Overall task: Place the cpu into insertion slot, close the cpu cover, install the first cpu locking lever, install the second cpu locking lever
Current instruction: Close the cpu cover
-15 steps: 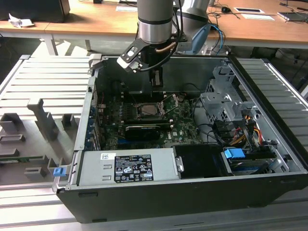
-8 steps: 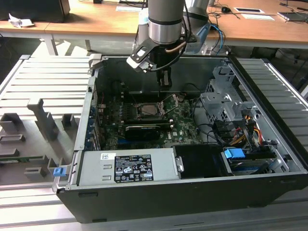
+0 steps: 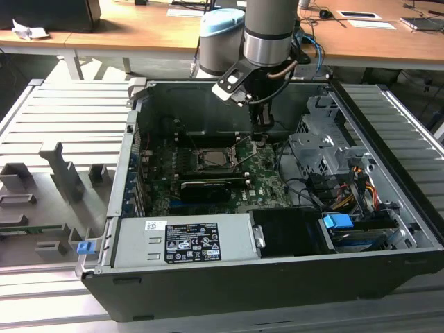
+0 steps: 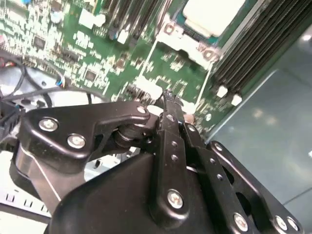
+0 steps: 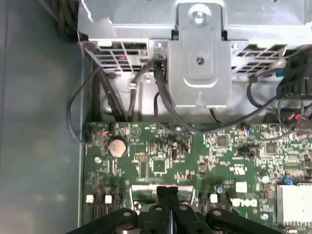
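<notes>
- The hand (image 3: 262,140) hangs low inside the open case (image 3: 208,104), which lies on the slatted worktop (image 3: 55,111). It is just above the green board (image 3: 267,182).
- In both wrist views its fingers (image 4: 169,114) are pressed together at the tips. I see nothing pinched between them.
- The cpu (image 3: 217,158) lies flat in the insertion slot (image 3: 220,168), pale face up. The slot is near the middle of the board, closer to the case's far wall than to its near wall.
- In the second wrist view a silvery frame, which I take for the cpu cover (image 4: 187,43), stands open beside the pale chip (image 4: 214,14). It is still swung up toward the hand.
- The relation that matters is that the slot is just beside the hand, on the exterior view's left of it, not under it. The fingertips sit over bare board at the slot's edge.
- The chip is square, so it has no long axis to line up. The long things here are the two thin side arms of the open cover (image 4: 147,63), which run toward the hand.
- I cannot tell whether the fingertips touch either arm.
- In the first wrist view the hand (image 5: 168,191) points across the board toward a silvery drive cage (image 5: 200,48) at the board's edge, away from the slot.
</notes>
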Action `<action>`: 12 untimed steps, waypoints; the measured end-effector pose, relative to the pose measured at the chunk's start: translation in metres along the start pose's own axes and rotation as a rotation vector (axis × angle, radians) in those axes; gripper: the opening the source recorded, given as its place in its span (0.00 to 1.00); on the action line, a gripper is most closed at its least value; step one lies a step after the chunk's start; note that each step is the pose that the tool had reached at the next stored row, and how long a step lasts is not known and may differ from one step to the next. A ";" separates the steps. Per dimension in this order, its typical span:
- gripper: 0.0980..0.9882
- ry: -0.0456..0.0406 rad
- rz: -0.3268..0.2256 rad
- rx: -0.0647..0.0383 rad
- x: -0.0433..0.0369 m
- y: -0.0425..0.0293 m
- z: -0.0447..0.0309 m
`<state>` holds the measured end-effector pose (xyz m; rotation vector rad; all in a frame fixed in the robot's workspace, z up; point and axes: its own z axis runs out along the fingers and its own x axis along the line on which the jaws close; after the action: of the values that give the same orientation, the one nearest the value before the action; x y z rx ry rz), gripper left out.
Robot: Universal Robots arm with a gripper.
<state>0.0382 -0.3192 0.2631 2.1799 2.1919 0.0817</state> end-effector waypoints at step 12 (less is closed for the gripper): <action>0.01 -0.0041 -0.020 0.001 0.0022 0.0176 0.0131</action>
<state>0.0567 -0.3169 0.2512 2.1559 2.2115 0.0759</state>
